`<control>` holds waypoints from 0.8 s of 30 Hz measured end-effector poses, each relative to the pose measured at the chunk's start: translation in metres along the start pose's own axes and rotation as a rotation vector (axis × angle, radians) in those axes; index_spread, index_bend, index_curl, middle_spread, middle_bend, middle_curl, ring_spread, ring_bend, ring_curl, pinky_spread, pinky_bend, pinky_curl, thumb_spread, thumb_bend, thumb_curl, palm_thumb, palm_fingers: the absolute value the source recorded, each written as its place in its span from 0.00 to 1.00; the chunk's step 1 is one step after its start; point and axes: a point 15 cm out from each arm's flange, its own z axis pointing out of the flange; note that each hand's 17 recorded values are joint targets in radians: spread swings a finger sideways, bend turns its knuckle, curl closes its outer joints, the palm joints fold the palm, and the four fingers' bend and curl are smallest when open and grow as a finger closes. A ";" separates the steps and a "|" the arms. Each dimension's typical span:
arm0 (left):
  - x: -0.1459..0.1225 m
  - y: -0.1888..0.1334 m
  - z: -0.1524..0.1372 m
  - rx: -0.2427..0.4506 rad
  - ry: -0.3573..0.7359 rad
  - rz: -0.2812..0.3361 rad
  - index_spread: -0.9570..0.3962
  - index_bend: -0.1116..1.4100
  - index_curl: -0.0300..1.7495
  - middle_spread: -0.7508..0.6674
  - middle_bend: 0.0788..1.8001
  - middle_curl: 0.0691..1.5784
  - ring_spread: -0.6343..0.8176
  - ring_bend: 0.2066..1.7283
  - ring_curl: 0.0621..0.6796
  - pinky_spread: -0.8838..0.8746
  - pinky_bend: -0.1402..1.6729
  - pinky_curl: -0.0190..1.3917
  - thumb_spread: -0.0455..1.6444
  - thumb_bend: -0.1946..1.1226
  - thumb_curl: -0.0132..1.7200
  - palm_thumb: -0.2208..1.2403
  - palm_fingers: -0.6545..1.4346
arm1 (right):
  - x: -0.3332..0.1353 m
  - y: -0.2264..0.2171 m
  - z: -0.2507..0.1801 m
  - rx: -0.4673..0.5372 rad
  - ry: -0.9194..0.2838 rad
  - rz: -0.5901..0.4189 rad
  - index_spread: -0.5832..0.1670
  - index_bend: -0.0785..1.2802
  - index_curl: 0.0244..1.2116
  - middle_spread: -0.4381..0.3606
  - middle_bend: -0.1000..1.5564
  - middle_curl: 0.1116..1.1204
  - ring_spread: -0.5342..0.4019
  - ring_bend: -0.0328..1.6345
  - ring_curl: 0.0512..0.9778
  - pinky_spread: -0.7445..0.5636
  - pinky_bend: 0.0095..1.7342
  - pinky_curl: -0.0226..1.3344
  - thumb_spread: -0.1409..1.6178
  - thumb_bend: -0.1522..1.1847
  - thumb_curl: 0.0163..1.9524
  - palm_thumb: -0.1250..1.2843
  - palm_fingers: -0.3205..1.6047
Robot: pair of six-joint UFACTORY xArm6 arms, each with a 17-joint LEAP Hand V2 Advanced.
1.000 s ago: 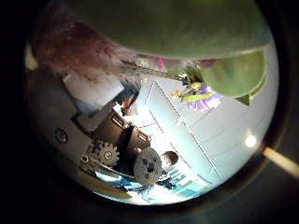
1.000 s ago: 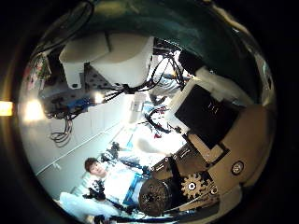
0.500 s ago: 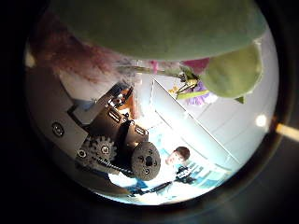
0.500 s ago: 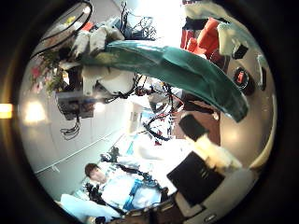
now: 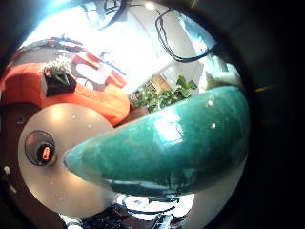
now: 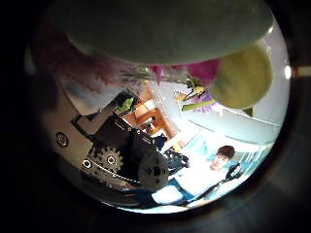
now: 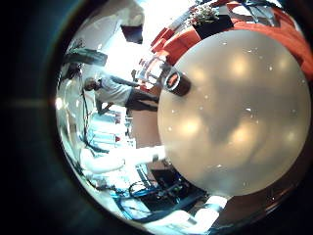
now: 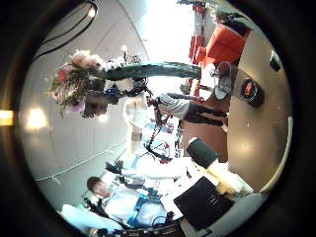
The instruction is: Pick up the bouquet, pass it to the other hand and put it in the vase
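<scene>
Bouquet [image 8: 109,74] wrapping fills the left robot hand [image 6: 121,160] views, hiding its grasp.

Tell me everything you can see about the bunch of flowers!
The bouquet is held off the table, about upright, by a hand gripping its stem. It has a long green wrapped stem and a head of pink and pale blossoms with little leaves. In the left hand's palm views the green wrap looks smooth and shiny and fills much of the picture, so it is close to that palm.
</scene>
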 end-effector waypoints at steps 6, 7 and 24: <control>-0.016 -0.002 -0.017 0.114 0.003 0.001 0.20 0.60 0.62 0.14 0.64 0.68 0.18 0.97 0.83 0.18 0.79 0.83 0.68 0.24 0.48 0.89 0.74 | 0.007 -0.013 -0.003 0.054 0.020 0.009 0.34 0.17 0.29 0.60 0.22 0.24 0.71 0.36 0.26 0.87 0.33 0.38 0.62 0.09 0.29 0.62 0.15; -0.022 -0.003 -0.021 0.147 0.004 -0.002 0.20 0.60 0.63 0.14 0.64 0.68 0.18 0.97 0.83 0.18 0.79 0.84 0.68 0.24 0.48 0.89 0.74 | 0.009 -0.013 -0.002 0.061 0.014 0.019 0.35 0.17 0.29 0.61 0.22 0.24 0.72 0.35 0.26 0.87 0.33 0.38 0.63 0.09 0.29 0.62 0.15; -0.068 0.006 -0.038 0.299 -0.027 0.011 0.18 0.53 0.73 0.14 0.63 0.68 0.18 0.97 0.81 0.16 0.77 0.88 0.69 0.21 0.52 0.89 0.75 | 0.030 -0.021 -0.001 0.136 0.002 0.116 0.41 0.17 0.23 0.68 0.18 0.23 0.76 0.31 0.23 0.88 0.31 0.30 0.65 0.09 0.27 0.62 0.17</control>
